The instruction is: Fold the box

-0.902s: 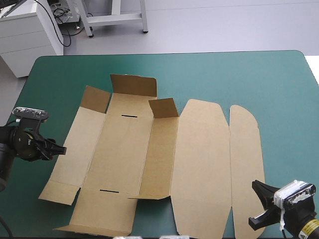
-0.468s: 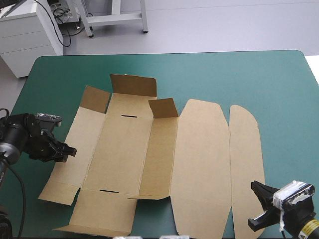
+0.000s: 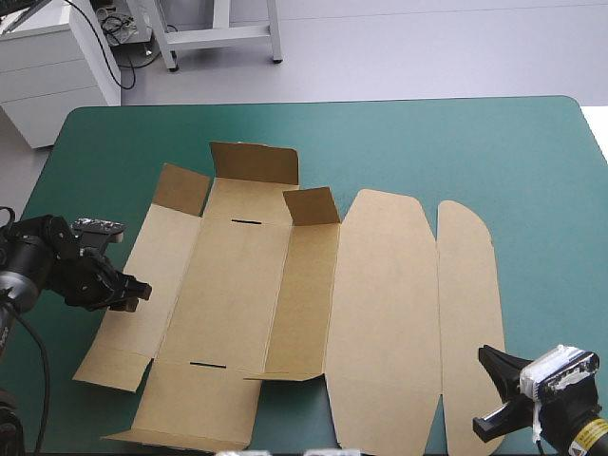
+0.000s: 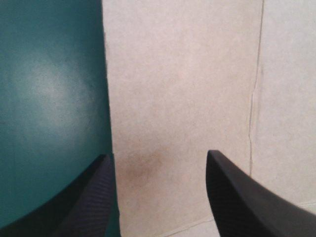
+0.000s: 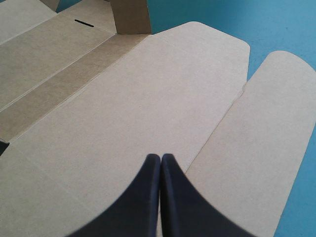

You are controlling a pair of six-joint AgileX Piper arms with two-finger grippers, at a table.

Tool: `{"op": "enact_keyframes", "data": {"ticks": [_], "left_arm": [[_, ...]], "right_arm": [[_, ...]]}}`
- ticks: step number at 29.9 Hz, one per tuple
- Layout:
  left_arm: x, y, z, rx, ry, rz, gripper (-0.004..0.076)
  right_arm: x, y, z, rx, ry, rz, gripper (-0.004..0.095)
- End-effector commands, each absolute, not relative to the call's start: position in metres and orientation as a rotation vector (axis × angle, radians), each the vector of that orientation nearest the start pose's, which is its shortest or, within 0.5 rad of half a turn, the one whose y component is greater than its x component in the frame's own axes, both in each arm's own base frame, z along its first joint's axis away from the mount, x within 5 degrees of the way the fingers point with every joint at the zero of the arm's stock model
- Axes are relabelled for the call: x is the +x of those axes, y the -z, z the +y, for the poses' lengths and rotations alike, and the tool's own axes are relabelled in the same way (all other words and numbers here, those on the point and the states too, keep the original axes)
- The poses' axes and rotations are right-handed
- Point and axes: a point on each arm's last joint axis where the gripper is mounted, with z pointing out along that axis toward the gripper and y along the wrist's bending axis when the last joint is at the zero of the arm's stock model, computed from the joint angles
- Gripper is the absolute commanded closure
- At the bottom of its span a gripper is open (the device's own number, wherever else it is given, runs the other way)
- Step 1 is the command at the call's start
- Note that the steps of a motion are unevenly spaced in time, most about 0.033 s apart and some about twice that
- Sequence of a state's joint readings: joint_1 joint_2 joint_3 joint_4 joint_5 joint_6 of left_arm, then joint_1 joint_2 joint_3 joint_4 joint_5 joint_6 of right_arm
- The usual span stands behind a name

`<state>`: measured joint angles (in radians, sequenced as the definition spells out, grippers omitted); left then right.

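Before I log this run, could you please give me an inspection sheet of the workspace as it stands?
Surface: teal-green cover, bare around the sheet.
Job's things: the box, an unfolded brown sheet lying mostly flat, with three small flaps at its far side standing up.
Clutter: nothing seen.
Grippers: left gripper open, straddling the box's left edge; right gripper shut, holding nothing, by the box's near right corner.
Cables: the left arm's black cable hangs over the left part of the cover.
Surroundings: nothing seen at or over the cover.
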<state>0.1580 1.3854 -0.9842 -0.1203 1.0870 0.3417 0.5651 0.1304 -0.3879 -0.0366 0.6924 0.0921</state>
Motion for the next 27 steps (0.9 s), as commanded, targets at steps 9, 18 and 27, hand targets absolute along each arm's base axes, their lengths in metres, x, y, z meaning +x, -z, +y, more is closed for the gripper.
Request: {"op": "enact_keyframes", "data": {"ticks": [9, 18, 27], "left_arm": [[0.245, -0.28, 0.063, -0.006, 0.513, 2.719, 0.0326], [0.254, -0.247, 0.075, -0.015, 0.639, 2.855, 0.03], [0.262, -0.259, 0.086, 0.086, 0.523, 2.903, 0.0296]], "right_arm": [[0.035, -0.286, 0.021, -0.447, -0.431, 1.798, 0.0923], [0.035, -0.286, 0.021, -0.447, -0.433, 1.798, 0.0923], [0.035, -0.286, 0.022, -0.444, -0.445, 1.8, 0.0923]]}}
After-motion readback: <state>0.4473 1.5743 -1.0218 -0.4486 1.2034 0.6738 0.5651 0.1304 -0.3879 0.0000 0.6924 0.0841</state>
